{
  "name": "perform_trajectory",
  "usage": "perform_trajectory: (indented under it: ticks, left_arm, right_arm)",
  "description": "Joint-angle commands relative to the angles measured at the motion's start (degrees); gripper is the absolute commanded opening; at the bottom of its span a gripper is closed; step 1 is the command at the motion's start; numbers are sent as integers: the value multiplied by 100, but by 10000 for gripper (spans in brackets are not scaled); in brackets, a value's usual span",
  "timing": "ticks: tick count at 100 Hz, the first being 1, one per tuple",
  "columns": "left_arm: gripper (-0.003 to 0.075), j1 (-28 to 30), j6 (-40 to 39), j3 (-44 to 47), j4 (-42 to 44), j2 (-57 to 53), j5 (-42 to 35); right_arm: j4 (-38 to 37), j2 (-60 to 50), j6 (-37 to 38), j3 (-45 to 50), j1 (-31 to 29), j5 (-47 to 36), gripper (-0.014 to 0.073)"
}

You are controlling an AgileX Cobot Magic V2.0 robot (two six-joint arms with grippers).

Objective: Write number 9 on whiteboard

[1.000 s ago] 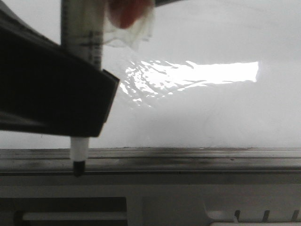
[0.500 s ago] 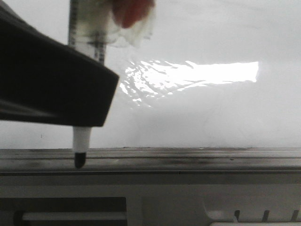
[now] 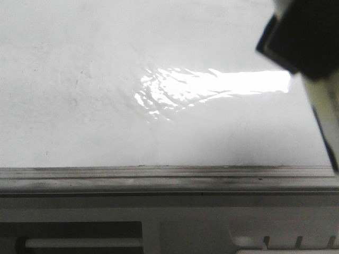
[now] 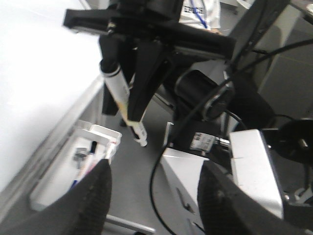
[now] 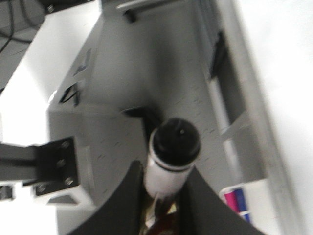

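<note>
No readable writing: whiteboard (image 3: 106,95) bare
Right gripper (image 5: 164,196): pinching marker (image 5: 171,156), far right
Left gripper (image 4: 154,196): fingers spread

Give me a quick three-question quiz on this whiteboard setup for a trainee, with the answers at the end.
1. True or false: the whiteboard already bears a clearly written figure.
2. Which one holds the marker? A) the left gripper B) the right gripper C) neither
3. Short answer: is the left gripper open or shut, and what is between its fingers?

Key: 1. False, the front view shows only faint smudges and glare. 2. B, the marker is clamped between its fingers. 3. Open, with nothing between them.
</note>
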Motion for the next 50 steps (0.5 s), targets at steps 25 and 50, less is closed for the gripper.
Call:
perform_trajectory:
  ticks: [25, 50]
  left_arm:
    - [164, -33, -1701, -145, 951, -1387, -2183]
    - [155, -33, -1701, -17, 892, -1395, -2346]
  right_arm:
    - [-485, -2033, -61, 1493, 181, -4820, -43]
    - [-485, -2224, -55, 2796, 181, -7240, -48]
